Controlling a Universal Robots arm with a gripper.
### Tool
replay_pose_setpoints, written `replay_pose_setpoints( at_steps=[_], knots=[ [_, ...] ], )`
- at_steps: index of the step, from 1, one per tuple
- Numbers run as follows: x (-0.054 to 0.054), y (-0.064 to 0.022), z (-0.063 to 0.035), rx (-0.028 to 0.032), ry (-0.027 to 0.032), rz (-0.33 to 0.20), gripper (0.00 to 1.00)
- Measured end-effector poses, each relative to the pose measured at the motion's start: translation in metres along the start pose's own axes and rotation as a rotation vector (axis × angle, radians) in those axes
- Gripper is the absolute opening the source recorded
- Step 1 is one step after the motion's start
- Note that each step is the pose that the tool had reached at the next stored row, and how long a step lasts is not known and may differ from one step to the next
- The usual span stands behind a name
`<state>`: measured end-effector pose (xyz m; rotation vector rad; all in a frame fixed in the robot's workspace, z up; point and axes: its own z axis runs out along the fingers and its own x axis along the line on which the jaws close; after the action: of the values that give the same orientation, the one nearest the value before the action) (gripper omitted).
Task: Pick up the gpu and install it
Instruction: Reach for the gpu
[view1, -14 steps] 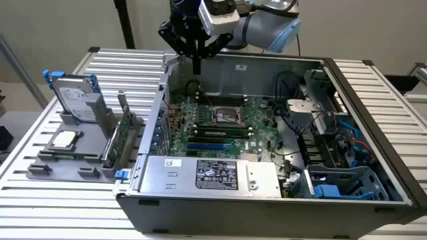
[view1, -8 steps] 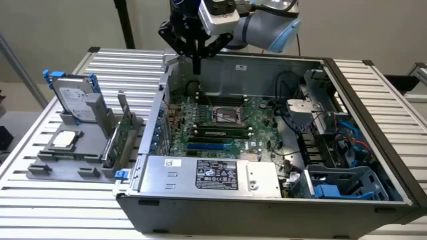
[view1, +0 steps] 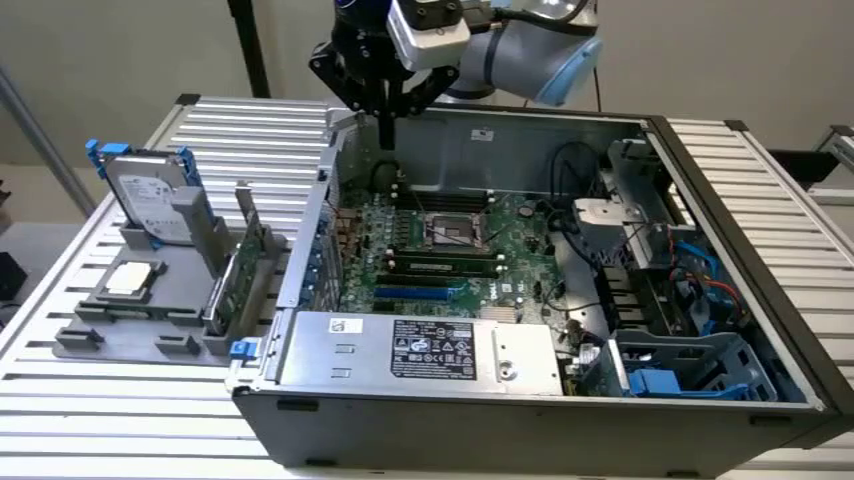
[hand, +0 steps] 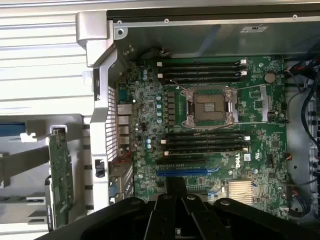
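One black claw (view1: 387, 138) hung narrow and empty above one open grey computer case (view1: 400, 425). One thin green gpu card (view1: 240, 278) stood on edge in one grey holder (view1: 120, 312) on the slatted table (view1: 107, 420), just beside the case, on the exterior view's left.

Your exterior view looks down at a slant on the whole open computer case (view1: 534, 420) and the table (view1: 761, 200) around it. Your wrist view hangs closer, facing straight down. Both share the motherboard (view1: 441, 250) and the gpu (view1: 247, 275) standing outside the case wall.
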<state>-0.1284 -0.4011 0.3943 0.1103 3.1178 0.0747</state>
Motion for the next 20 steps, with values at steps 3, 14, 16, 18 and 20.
replay_pose_setpoints(
  at_steps=[3,14,16,18,20],
  knots=[
    [0.013,-0.0054,-0.0004,-0.0002,-0.0011,0.000,0.00],
    [0.062,-0.0260,-0.0023,-0.0004,-0.0024,0.000,0.00],
    [0.071,-0.0294,-0.0027,-0.0004,-0.0026,0.000,0.00],
    [0.080,-0.0326,-0.0031,-0.0003,-0.0031,0.000,0.00],
    [0.088,-0.0357,-0.0034,-0.0004,-0.0039,0.000,0.00]
  ],
)
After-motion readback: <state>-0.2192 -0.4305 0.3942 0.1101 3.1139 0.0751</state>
